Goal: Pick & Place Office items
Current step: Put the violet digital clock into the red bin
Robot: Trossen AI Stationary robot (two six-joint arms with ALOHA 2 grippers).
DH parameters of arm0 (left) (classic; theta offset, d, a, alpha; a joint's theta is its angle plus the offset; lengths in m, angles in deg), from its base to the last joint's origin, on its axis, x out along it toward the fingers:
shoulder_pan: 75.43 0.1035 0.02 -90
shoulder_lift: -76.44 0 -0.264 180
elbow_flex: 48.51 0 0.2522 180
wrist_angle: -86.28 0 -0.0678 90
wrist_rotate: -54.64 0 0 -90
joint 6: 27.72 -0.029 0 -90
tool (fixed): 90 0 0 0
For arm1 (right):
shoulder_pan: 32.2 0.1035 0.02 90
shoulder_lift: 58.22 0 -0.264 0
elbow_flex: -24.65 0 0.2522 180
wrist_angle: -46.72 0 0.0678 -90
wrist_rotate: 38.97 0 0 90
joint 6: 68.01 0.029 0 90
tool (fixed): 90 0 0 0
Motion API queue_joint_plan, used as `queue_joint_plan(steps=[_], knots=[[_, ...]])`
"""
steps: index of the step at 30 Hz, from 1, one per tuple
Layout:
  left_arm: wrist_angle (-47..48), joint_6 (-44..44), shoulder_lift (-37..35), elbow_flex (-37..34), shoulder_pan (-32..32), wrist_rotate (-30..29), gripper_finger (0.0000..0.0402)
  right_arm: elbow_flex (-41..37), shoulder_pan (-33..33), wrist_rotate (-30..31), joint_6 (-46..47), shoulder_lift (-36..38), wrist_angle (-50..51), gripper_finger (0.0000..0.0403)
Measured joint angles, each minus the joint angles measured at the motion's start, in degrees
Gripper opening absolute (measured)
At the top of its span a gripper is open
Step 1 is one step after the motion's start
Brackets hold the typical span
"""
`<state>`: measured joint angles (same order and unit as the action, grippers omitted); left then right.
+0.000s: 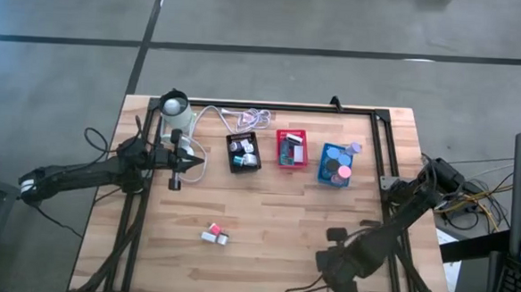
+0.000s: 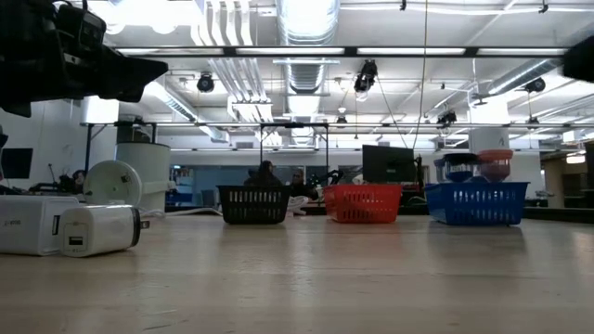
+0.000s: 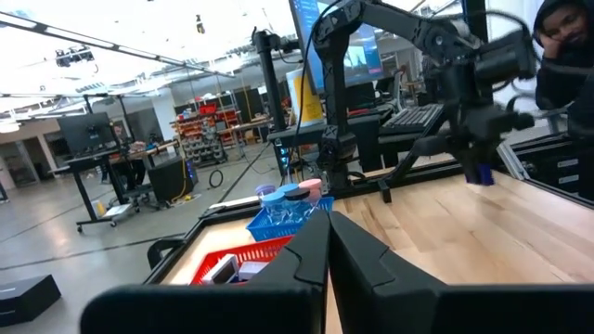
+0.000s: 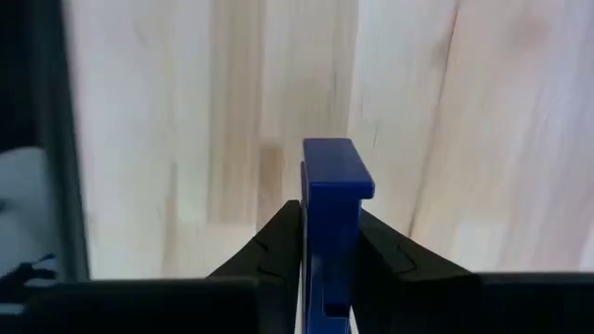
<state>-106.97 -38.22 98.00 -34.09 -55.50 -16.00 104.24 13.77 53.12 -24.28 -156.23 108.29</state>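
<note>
- Right gripper [image 4: 329, 250], over the near right of the tabletop [image 1: 266, 209]: jaws clamped on a blue block [image 4: 334, 213], smooth hard plastic, flat and slab-shaped, held on edge. Judged risk: smooth faces may slip or pivot in transit.
- Near left of centre: white and pink blocks [image 1: 215, 234], glossy, rectangular, lying touching; a grasp on one may nudge its neighbour.
- Left gripper [image 1: 177, 170], mid-left: jaws together, empty.
- Far row: black tray [image 1: 243, 150], red tray [image 1: 290, 148], blue tray [image 1: 336, 164], open mesh. The blue tray's round lidded tubs are heaped above the rim; another piece could roll off.
</note>
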Motion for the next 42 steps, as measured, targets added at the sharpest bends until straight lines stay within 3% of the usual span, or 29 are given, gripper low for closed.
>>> queue_joint_plan(steps=[9,15,32,42], knots=[[0.0,0.0,0.02,0.0,0.0,0.02,0.0013,9.06,-6.45,3.33,-16.99,0.93,-0.46,0.0046],[0.0,0.0,0.0,0.0,-0.01,0.0,0.0009,6.81,-7.87,9.47,-22.62,10.4,-4.74,0.0047],[-0.26,1.46,0.0,0.0,-0.01,0.0,0.0011,-25.89,-10.79,25.11,-37.54,55.68,-33.62,0.0048],[-0.84,1.9,0.02,0.04,-0.01,-0.02,0.0009,-38.3,-14.2,22.08,-43.35,74.28,-36.83,0.0048]])
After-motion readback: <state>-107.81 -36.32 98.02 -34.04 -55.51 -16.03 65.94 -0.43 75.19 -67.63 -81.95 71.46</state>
